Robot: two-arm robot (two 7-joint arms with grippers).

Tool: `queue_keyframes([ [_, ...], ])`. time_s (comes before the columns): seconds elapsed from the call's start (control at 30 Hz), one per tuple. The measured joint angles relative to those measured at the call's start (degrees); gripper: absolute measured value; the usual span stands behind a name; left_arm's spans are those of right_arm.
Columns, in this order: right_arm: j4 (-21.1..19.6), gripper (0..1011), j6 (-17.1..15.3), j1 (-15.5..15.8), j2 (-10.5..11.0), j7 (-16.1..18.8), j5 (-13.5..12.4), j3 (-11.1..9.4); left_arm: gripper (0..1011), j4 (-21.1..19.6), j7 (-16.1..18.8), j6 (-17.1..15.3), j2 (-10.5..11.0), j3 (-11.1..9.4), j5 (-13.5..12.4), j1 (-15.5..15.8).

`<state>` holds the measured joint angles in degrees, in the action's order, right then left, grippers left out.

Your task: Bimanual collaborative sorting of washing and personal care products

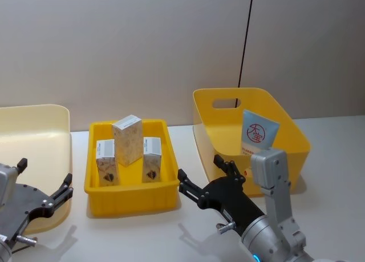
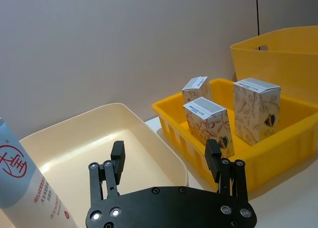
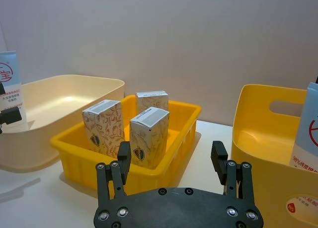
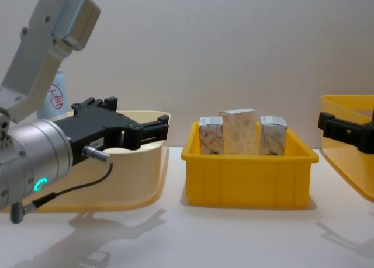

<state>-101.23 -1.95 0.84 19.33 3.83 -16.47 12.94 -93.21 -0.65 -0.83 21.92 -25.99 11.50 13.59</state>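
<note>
- Cartons, three of them, white with a reddish-brown pattern, stand upright inside the tray, one between the other two.
- The chest view shows the middle carton's top above those of its neighbours.
- One tube, pale blue with a red round logo, stands in the deep bin just right of the tray, its top rising above the rim.
- A second tube stands left of the tray by the cream bin. Whether it is inside that bin cannot be told.
- The tray is yellow and shallow and sits on the table between the cream bin and the deep bin, close to each.
- The left gripper hovers left of the tray, over the near part of the cream bin. Its black fingers are spread wide and nothing is between them.
- In the left wrist view the second tube stands just beside this gripper, apart from its fingers.
- The right gripper hovers just right of the tray's near corner, in front of the deep bin. Its jaws are also wide apart and empty, and it touches neither tray nor bin.
</note>
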Motion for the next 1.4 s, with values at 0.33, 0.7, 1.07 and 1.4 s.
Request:
queue_keyframes([
  [0.33,0.0,1001,0.0,0.0,0.0,0.0,0.0,0.0,1003,0.0,0.0,0.0,0.0,0.0,0.0,0.0],
  [0.7,0.2,1001,-0.3,-0.5,-0.1,0.9,0.0,0.2,1003,0.0,0.0,0.0,0.0,0.0,0.0,0.0],
  [1.07,1.4,1001,-2.1,-3.0,-1.4,1.7,0.3,1.2,1003,0.0,0.0,0.0,0.0,0.0,0.0,0.0],
  [1.4,3.1,1001,-4.1,-5.7,-3.3,1.2,1.6,2.4,1004,0.0,0.0,0.0,0.0,0.0,0.0,0.0],
])
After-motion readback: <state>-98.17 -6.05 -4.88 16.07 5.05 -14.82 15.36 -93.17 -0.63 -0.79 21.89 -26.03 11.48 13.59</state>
